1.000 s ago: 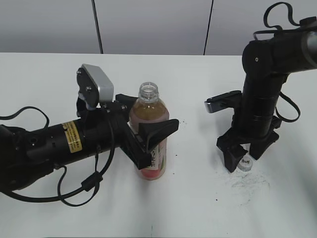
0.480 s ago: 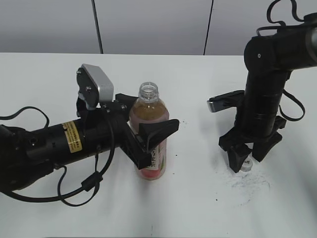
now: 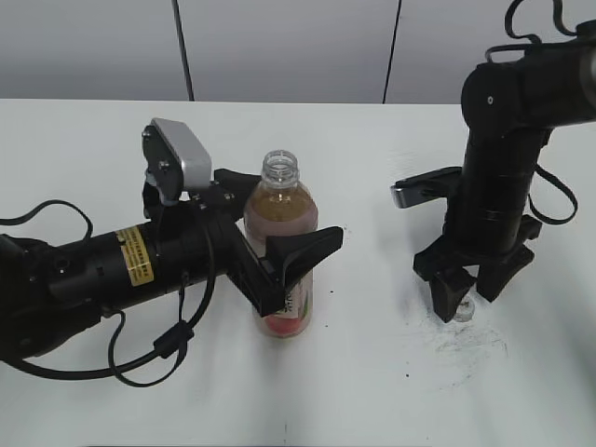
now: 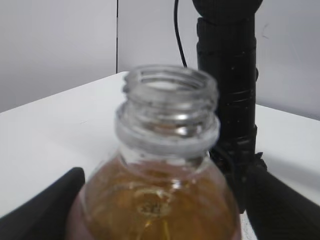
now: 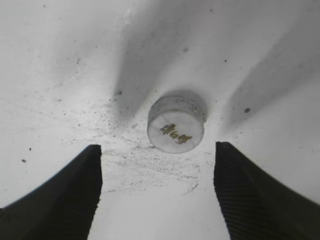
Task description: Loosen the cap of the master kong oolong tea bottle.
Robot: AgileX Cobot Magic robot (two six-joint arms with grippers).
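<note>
The master kong oolong tea bottle (image 3: 277,212) stands upright on the white table (image 3: 372,382) with its threaded neck open and no cap on it; it fills the left wrist view (image 4: 167,125). My left gripper (image 3: 298,210) has a jaw on each side of the bottle's body, and a narrow gap shows at the right jaw (image 4: 165,220). The white-grey cap (image 3: 463,313) lies on the table at the right, dark mark up (image 5: 176,124). My right gripper (image 3: 466,304) is open and points straight down just above the cap, its fingers astride it (image 5: 159,200).
Dark scuff marks and specks cover the table around the cap (image 5: 150,165). A grey panelled wall (image 3: 279,47) rises behind the table's far edge. Black cables (image 3: 140,358) hang from the left arm near the front left.
My left gripper's jaws have spread slightly away from the bottle. My right gripper has lifted a little and shifted slightly right, still astride the cap, which stays on the table.
</note>
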